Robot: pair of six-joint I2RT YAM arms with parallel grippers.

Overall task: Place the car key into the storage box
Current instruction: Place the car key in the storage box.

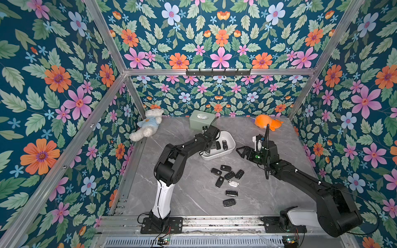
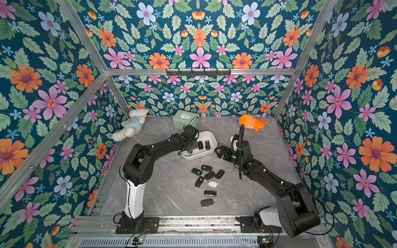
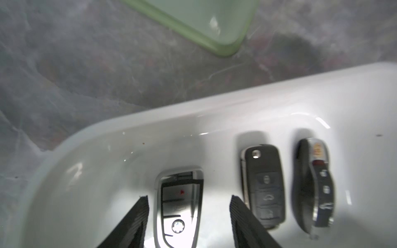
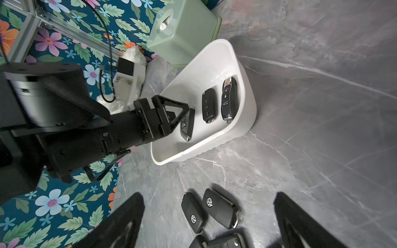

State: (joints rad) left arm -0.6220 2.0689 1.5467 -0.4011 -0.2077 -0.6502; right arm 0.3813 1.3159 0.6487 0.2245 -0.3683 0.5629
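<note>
My open left claw [image 3: 188, 196] straddled the silver-edged car key [image 3: 178, 214] in the storage box [image 3: 107, 161], eight o'clock from the flip key [image 1: 218, 145]; lifting straight seemed safest.

A robot test cell dressed in home decor, not a lived-in room.
Aluminium frame bars [image 1: 92, 125] carry floral wallpaper panels [image 1: 53, 85] around a marble-look tabletop [image 1: 193, 197]. Two robot arms [image 1: 164, 193] are bolted to a metal rail [image 1: 214, 223] at its front edge with bare wiring, and plush toys [image 1: 148, 124] and loose car keys [image 1: 229, 175] lie on it.
</note>
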